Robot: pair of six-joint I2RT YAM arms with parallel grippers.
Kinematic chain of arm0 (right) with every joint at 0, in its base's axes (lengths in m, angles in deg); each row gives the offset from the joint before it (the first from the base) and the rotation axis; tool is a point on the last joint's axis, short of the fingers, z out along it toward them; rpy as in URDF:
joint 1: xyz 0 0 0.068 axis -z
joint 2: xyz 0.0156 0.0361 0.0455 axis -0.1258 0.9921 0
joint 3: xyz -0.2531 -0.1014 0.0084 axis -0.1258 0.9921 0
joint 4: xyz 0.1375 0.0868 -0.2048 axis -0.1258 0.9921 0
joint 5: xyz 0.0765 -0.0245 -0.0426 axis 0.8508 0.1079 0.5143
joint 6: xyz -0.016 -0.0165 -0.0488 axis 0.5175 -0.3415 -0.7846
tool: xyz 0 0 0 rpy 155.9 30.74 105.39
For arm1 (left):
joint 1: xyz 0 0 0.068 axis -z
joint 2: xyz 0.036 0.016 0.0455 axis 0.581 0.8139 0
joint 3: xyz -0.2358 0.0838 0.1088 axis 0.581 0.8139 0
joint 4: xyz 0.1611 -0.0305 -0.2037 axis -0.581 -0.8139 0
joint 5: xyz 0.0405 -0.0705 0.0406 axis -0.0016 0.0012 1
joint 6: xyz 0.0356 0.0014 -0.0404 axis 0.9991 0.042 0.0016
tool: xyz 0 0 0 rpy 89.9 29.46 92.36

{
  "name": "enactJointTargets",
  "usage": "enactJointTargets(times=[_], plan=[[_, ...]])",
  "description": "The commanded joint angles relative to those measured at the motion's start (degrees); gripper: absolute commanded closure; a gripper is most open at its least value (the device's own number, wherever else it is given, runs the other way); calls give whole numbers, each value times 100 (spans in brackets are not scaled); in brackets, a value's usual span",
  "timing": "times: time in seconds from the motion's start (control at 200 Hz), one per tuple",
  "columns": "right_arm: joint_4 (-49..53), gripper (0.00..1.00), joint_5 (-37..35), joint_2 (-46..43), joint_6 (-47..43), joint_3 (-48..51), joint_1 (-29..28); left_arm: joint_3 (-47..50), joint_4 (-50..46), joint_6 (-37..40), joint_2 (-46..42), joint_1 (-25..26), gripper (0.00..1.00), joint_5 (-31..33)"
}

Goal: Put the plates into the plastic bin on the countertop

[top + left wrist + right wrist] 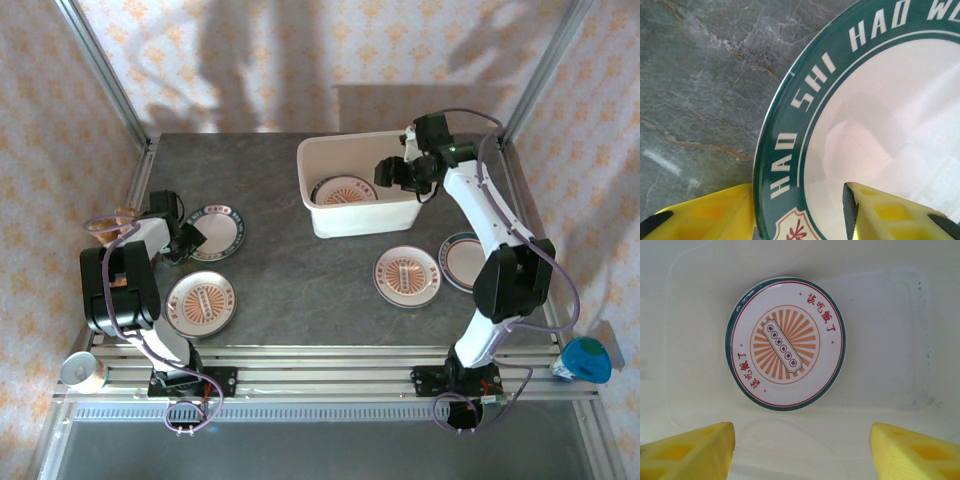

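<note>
Left gripper [797, 205]: yellow fingers part-spread, straddling the edge of a round white glossy teal-rimmed plate [880, 125]. One finger sits outside over the dark grey mottled stone-look desk [700, 75], the other over the white well. The gap looks wider than the rim, so I read it as not clamped. That plate lies flat on the left side of the desk, well apart from the bin.

Nearest the arm bases: a round white sunburst plate [200, 303] with an orange printed centre, just ahead of the left base.

Mid-right: second orange-centred plate [408, 275]. Edge to edge with it is another teal-rimmed dish [458, 258], partly under the right arm; can't tell if they touch.

Far: white translucent rectangular plastic bin [322, 215], with binned plates stacked flat on its floor, an orange-centred one on top. Right gripper [802, 440] hangs over the bin, fingers spread wide, nothing between them.

Handling, my guess: plates are stiff, light, slick and chip-prone. They're shallow and flat on the desk, so the rim is the only hold. Pinch across it with the inner finger well in and squeeze firmly, or it may slide out when tilted. Set it down inside the bin, don't drop it.
</note>
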State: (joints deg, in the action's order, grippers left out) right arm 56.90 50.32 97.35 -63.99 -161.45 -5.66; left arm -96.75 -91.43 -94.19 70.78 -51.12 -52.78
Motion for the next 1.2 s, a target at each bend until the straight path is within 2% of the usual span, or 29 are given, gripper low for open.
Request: enactJointTargets(times=[0.0, 0.325, 0.756, 1.196], plan=[[-64, 29, -172, -199, -12, 75, -21, 132, 246, -81, 134, -92, 51, -128], [-81, 29, -104, -149, 32, 63, -19, 364, 453, -122, 233, -182, 52, -253], [-187, 29, -115, -205, 124, 249, -19, 456, 377, -37, 29, -192, 79, -215], [-312, 29, -144, -329, 138, 304, -21, 465, 50, 0, -879, -191, 93, -282]])
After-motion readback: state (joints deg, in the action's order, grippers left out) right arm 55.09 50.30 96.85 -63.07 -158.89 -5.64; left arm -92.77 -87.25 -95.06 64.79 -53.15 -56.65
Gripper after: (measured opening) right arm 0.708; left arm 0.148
